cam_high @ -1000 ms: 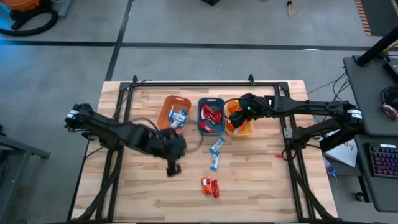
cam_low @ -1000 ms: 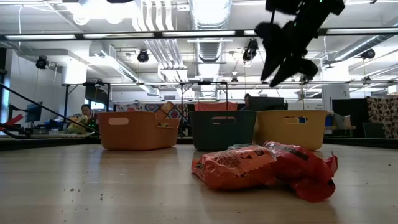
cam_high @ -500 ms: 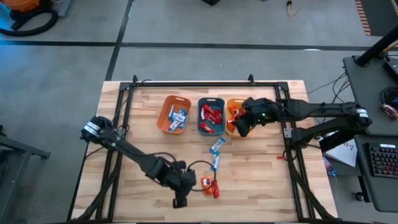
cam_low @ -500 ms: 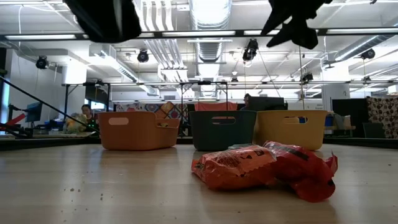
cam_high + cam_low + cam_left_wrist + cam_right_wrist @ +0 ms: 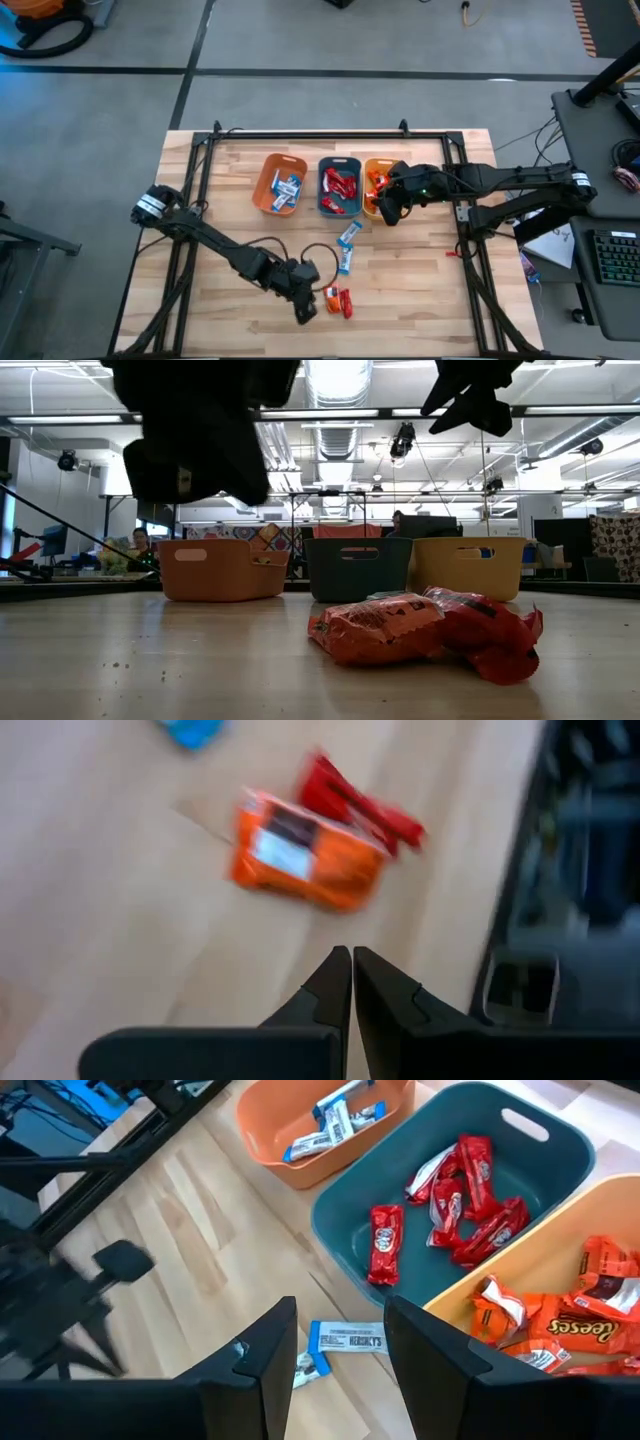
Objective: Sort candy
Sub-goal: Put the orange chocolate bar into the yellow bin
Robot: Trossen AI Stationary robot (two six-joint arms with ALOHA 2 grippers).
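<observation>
An orange candy (image 5: pixel 330 294) and a red candy (image 5: pixel 346 303) lie side by side on the table near its near edge. They show close up in the left wrist view as the orange candy (image 5: pixel 305 860) and the red candy (image 5: pixel 362 806). Two blue-and-white candies (image 5: pixel 346 247) lie between them and the bins. My left gripper (image 5: pixel 306 308) hangs shut just left of the orange candy, above the table (image 5: pixel 195 445), with its fingertips (image 5: pixel 352 956) closed together. My right gripper (image 5: pixel 389 210) hovers open at the near rim of the yellow-orange bin (image 5: pixel 376 190), its fingers (image 5: pixel 272 1342) spread and empty.
Three bins stand in a row at the table's far middle: the orange bin (image 5: pixel 281 183) with blue-and-white candies, the teal bin (image 5: pixel 339 186) with red ones, and the yellow-orange bin with orange ones. A cable (image 5: pixel 318 255) loops by the left arm. Bare wood lies left and right.
My left gripper has swung from beside the orange bin toward the table's near edge, then right, ending next to the orange and red candies. My right gripper has drawn back a little from over the yellow-orange bin toward the near edge and risen. No candy has moved.
</observation>
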